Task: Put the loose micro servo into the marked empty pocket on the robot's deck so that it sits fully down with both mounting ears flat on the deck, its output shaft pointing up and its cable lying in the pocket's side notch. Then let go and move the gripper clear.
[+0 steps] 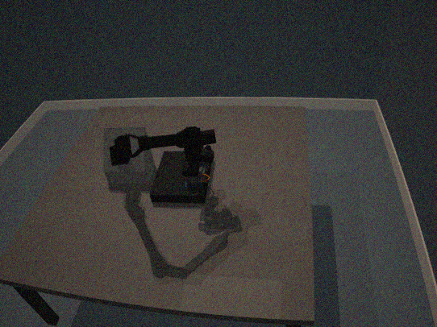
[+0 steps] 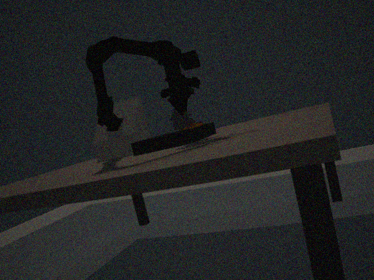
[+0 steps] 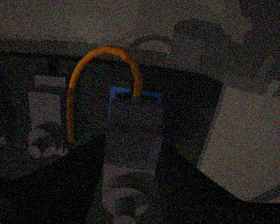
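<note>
Your gripper [image 3: 133, 178] is clamped on the servo [image 3: 131, 137], held upright just above the blue-marked pocket [image 3: 134, 97] at the deck's [image 1: 173, 179] 3 o'clock edge. Cable [image 3: 94, 78] arcs toward 10 o'clock; I judge it's unconstrained, so steer it to the notch.

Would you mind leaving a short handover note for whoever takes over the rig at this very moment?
Tool: shut on the micro servo, pointing down over the right part of the deck.
Servo: held between the fingers, right above the blue-outlined pocket. Whether its lower end has entered the pocket cannot be told in this dim light.
Cable: orange, arching up and over to the left of the servo, not lying in a notch.
Done: servo picked up and brought to the pocket.
Left: seat it fully with both ears flat and shaft up, lay the cable in the side notch, release, move the tool clear.
</note>
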### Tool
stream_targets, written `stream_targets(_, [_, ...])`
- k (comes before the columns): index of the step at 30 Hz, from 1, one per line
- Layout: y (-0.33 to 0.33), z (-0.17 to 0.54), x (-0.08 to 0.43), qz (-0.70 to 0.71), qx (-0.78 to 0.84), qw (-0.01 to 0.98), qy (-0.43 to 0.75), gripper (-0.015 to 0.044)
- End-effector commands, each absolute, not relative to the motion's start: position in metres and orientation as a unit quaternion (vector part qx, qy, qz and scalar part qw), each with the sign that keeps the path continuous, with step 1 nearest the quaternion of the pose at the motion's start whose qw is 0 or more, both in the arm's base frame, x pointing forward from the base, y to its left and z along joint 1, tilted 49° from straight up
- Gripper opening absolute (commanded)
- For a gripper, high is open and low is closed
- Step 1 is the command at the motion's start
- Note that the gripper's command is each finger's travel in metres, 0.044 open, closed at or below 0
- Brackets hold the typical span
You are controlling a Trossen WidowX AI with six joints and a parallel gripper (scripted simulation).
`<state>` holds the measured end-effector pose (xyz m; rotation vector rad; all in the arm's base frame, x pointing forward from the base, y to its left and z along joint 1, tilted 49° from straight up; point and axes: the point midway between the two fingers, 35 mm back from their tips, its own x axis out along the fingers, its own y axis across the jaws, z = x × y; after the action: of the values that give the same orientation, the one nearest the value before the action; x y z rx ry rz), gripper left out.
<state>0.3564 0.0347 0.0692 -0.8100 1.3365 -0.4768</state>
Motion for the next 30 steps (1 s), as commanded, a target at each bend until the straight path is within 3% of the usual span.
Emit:
stream_targets(1, [0.033, 0.067, 0.357, -0.212, -0.365, 0.683, 0.595, 0.0000])
stream_targets(30, [0.012, 0.049, 0.362, -0.213, -0.366, 0.683, 0.595, 0.0000])
